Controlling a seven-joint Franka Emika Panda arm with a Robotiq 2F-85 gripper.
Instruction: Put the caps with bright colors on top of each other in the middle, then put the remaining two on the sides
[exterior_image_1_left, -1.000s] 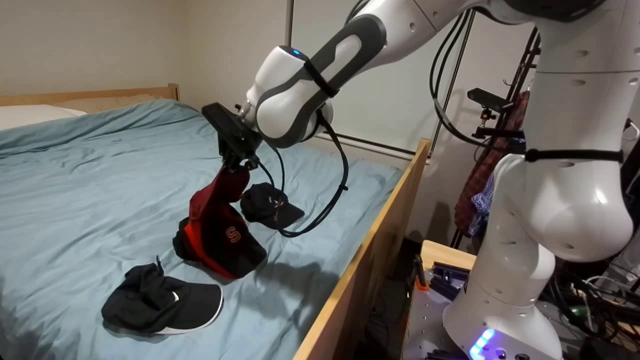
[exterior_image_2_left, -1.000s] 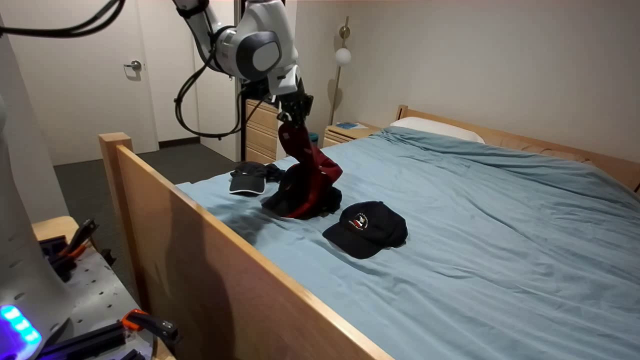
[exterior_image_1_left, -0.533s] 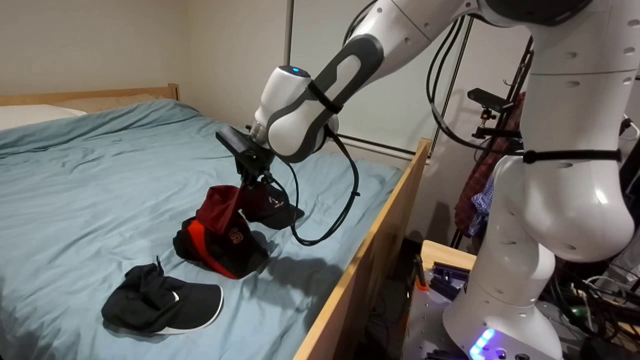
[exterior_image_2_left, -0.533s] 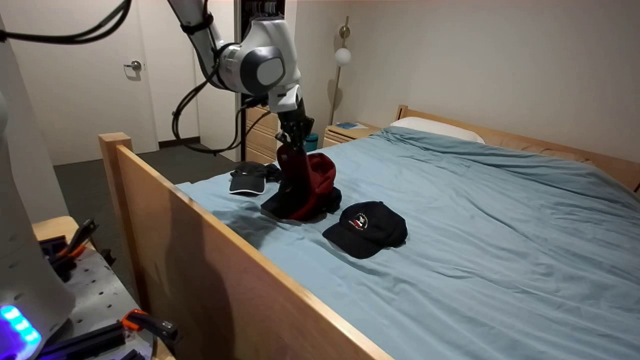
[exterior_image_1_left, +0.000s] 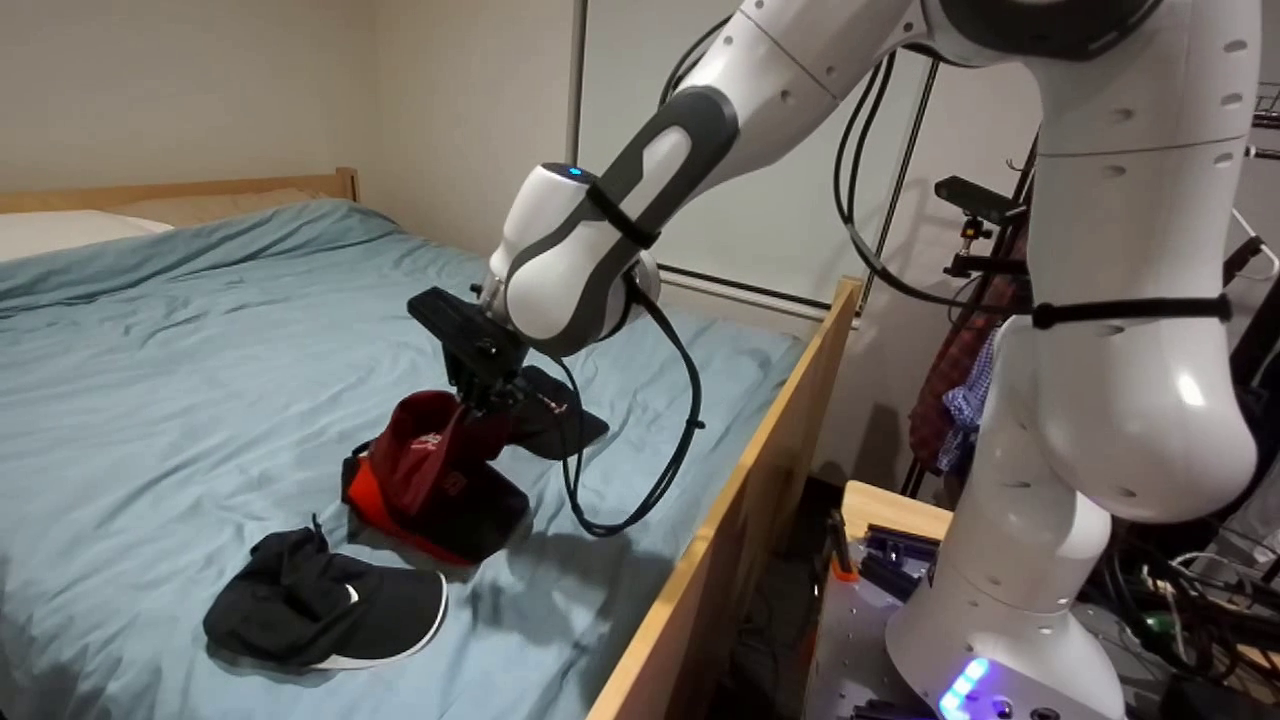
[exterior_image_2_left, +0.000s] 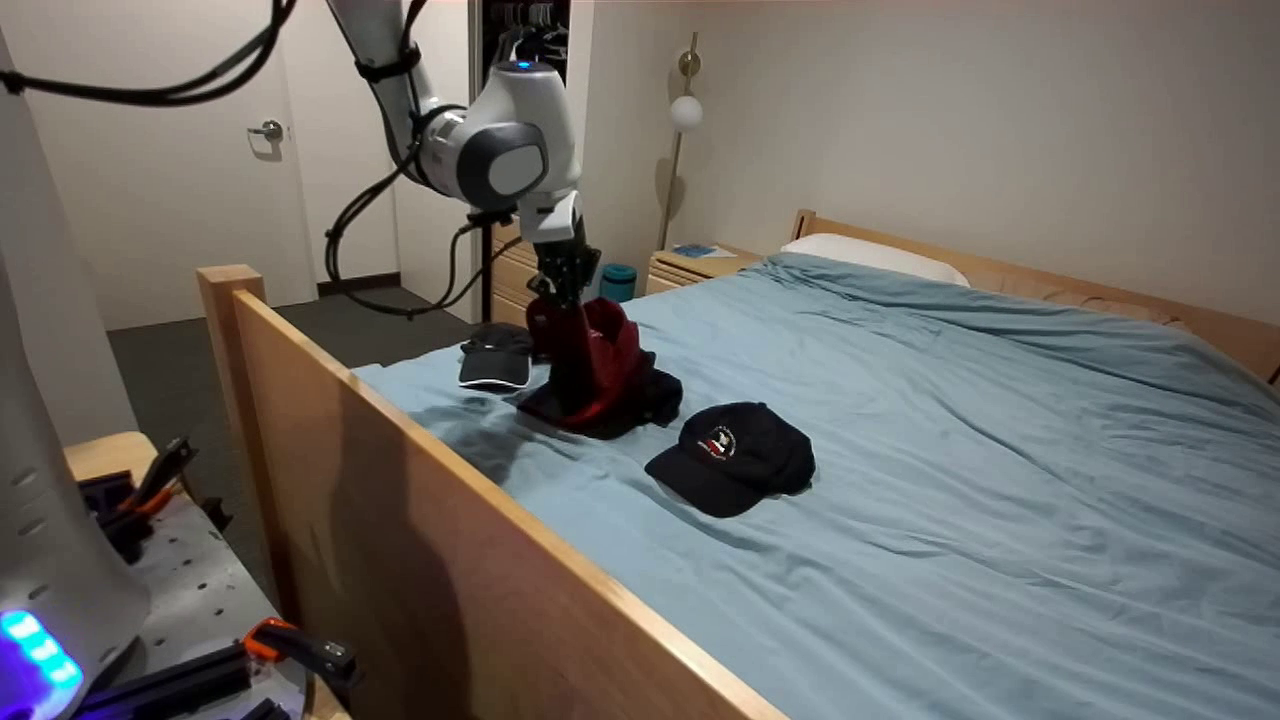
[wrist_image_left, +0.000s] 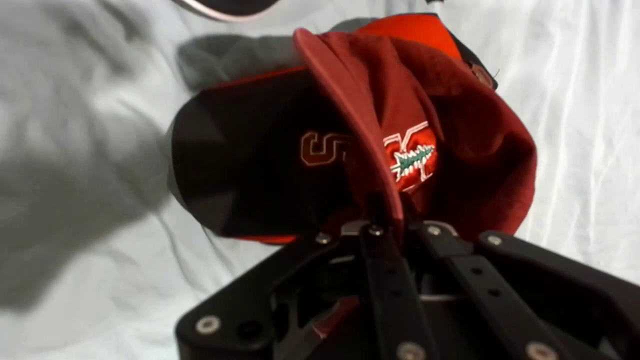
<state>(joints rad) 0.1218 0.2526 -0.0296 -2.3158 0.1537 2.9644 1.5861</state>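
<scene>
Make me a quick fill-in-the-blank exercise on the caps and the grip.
1. In the wrist view, the pincer grips the dark red cap by its ____.
2. That cap's front bears the shape of a green ____.
3. In an exterior view, the black cap at lower left has a front edge trimmed in ____.
4. Counting the gripped one, each exterior view shows ____ caps.

Missing words: brim; tree; white; four.

The Panda arm (exterior_image_1_left: 790, 80) reaches leftward in an exterior view, the Robotiq claw (wrist_image_left: 392, 210) pointing down, its jaws pinched nearly together.
</scene>
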